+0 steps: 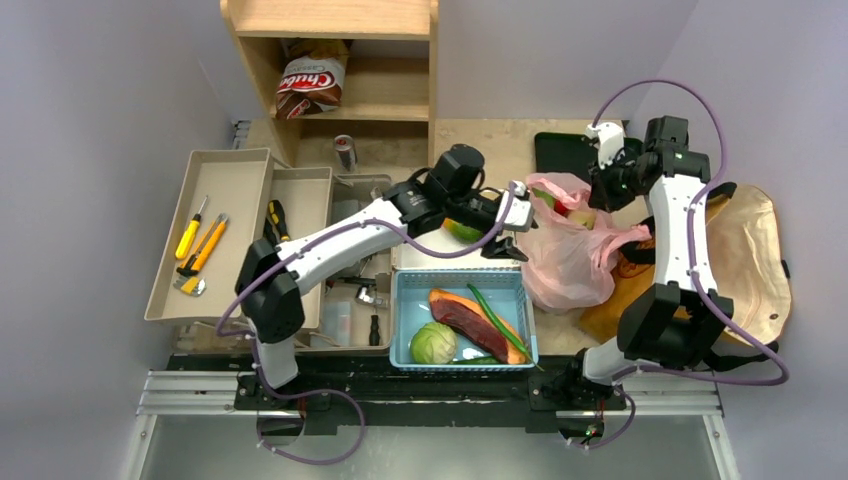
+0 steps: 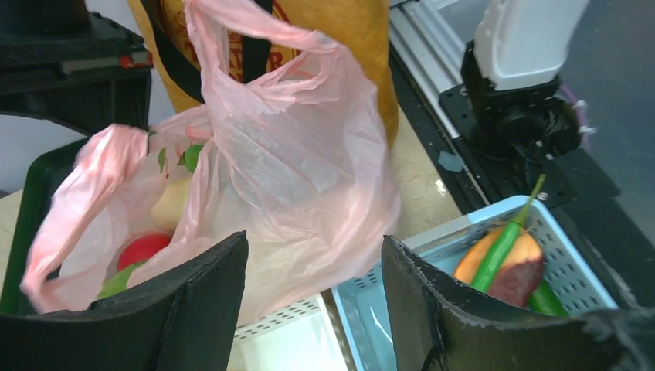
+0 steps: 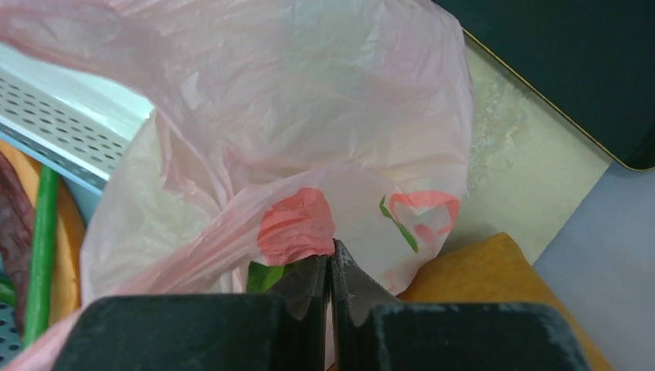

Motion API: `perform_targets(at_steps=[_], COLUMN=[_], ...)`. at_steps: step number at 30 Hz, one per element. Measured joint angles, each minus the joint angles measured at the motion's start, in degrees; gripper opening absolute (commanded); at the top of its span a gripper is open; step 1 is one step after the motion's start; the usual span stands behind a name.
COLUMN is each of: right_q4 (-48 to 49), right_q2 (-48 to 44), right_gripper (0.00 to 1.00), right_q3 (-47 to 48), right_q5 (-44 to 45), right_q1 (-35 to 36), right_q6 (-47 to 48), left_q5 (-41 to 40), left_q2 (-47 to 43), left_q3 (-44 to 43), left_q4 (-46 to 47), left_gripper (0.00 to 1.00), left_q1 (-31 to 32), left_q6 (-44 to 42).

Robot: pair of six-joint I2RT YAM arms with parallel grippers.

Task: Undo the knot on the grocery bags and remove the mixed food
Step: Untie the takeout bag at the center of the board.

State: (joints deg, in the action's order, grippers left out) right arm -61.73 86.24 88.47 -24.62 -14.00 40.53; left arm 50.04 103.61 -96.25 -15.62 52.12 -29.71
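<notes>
Tips of right pincer (image 3: 332, 267) together, wrist-view

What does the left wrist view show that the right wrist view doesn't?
Left wrist only: the left gripper open, a red apple inside the pink bag, and the brown paper bag behind it. Right wrist only: the right gripper shut on the bag's film. Both: the pink bag and the long green vegetable in the blue basket.
</notes>
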Motion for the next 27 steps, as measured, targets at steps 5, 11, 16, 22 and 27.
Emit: perform_targets(at_steps=[5,11,16,22,27], right_q4=[-0.76,-4.79,-6.86,-7.61,-7.13], right_q2=[-1.86,-7.52,-11.85,-12.24,-10.56], right_gripper=[0.00,0.00,0.00,0.00,0.00], right_q3=[2.84,4.04,2.49,2.49,4.44], right_q5=[-2.23,-8.74,-11.21,-11.26,-10.47], right_q1=[0.00,0.00,0.00,-0.52,-3.72], right_q6=[-6.25,-13.46,-17.46,-19.74,-20.17], left_q5=[-6.75,-15.08,-19.21,-15.87,-12.52], left_q2=[7.08,15.37,17.59,17.77,9.18], left_q3=[-4.09,-10.43,-11.04,-10.40,5.27], left_q4=[3.52,9.88,14.05,12.87,10.71], left_gripper=[0.63,0.67,0.66,0.08,0.00], left_q1=[3.39,5.84,6.16,6.14,6.21], left_q6=[-0.96,-0.31,-0.68,-2.62,-8.50])
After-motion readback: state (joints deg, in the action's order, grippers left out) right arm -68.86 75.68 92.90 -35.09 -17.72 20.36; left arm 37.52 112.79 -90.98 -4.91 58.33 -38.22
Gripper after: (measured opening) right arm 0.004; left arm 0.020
